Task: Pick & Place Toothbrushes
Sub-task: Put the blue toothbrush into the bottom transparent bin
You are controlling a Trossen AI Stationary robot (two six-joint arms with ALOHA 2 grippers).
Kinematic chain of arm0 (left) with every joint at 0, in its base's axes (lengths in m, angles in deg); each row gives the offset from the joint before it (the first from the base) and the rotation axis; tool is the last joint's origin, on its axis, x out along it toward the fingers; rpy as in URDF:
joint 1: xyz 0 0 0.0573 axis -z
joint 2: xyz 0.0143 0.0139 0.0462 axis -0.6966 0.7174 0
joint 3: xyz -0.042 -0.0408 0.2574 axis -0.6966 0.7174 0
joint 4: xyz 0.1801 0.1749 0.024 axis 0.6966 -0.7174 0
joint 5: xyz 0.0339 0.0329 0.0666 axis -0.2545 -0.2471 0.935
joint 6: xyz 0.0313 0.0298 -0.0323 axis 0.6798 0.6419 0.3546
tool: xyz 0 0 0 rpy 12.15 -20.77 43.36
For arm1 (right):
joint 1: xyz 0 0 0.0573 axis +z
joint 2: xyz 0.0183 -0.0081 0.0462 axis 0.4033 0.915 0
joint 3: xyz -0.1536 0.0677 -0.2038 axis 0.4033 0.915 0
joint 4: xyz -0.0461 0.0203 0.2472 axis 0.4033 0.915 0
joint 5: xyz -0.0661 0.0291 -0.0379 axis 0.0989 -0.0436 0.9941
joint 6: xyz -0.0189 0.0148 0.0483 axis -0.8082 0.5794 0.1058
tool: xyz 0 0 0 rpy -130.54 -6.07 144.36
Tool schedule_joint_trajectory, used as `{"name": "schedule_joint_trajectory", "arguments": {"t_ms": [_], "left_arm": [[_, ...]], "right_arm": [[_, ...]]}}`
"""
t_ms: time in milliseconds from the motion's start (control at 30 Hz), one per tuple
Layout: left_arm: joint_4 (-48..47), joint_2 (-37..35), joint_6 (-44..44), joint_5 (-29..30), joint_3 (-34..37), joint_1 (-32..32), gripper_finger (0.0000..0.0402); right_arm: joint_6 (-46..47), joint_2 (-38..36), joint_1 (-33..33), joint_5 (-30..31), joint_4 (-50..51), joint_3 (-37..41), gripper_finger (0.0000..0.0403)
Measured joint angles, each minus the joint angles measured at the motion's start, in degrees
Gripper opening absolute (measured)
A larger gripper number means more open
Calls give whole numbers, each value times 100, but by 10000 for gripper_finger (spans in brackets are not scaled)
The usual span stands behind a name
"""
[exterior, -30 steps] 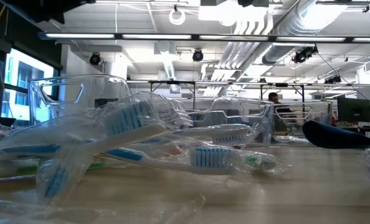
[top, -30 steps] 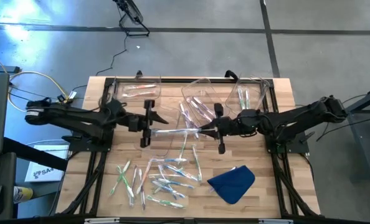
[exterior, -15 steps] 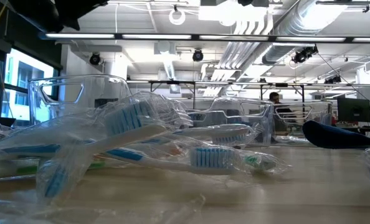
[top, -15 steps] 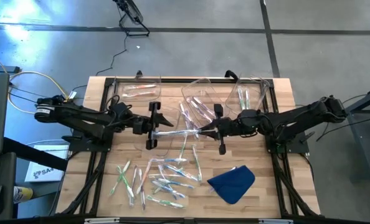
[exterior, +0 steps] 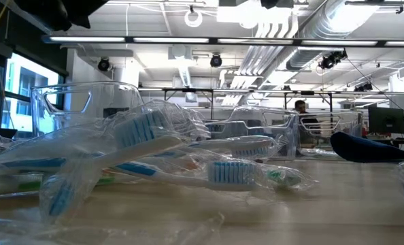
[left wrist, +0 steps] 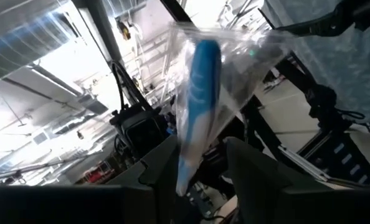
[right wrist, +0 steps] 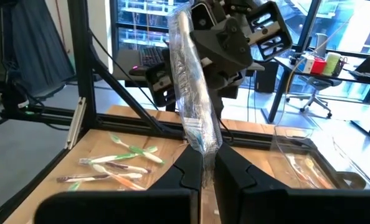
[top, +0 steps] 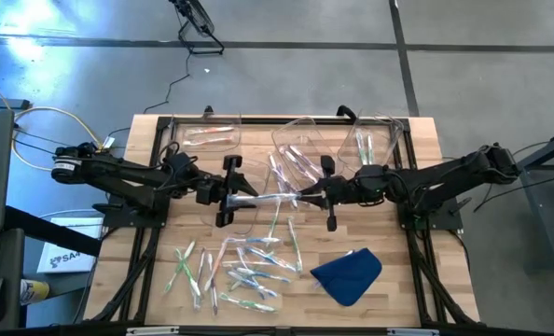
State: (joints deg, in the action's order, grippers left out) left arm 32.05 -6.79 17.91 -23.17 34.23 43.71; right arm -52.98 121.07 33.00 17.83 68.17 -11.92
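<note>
We see both arms reaching toward the middle of the wooden bench (top: 146, 280), holding one wrapped toothbrush (top: 268, 198) between them above the surface. The right tool (top: 305, 196) is clamped tight on one end of that wrapped toothbrush, with the clear wrapper rising straight out of its closed fingers (right wrist: 191, 171) in the right wrist view. The left tool (top: 228, 192) has the other end of the same brush between its fingers (left wrist: 163, 168), which stand partly apart on either side of the blue-and-white handle; whether they press on it we cannot tell. Seen from above, the brush runs left to right between the two tools, roughly level. The loose toothbrushes (top: 235, 269) lie scattered in their wrappers on the near part of the bench, left of centre, and they fill the foreground of the low view, blue bristles showing through the plastic. A blue cloth (top: 348, 273) lies just right of that pile, near the front edge. Clear plastic bins stand along the far edge: the far-left bin (top: 202, 135) holds a couple of brushes, a tilted bin (top: 300, 154) sits in the middle, and the far-right bin (top: 375, 140) holds a few more. A person (exterior: 299, 107) shows far back in the room.
</note>
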Motion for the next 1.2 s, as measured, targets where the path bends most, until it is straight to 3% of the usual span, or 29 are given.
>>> {"name": "schedule_joint_trajectory", "arguments": {"t_ms": [667, 1033, 1200], "left_arm": [[41, 1, 44, 149, 0, 199, 130], [72, -1, 57, 223, 0, 194, 35], [70, -1, 44, 281, 0, 197, 31]], "right_arm": [[65, 0, -33, 133, 141, 2, 10], [57, 4, -33, 123, 155, 4, 10], [44, 4, -33, 142, 155, 7, 10]]}}
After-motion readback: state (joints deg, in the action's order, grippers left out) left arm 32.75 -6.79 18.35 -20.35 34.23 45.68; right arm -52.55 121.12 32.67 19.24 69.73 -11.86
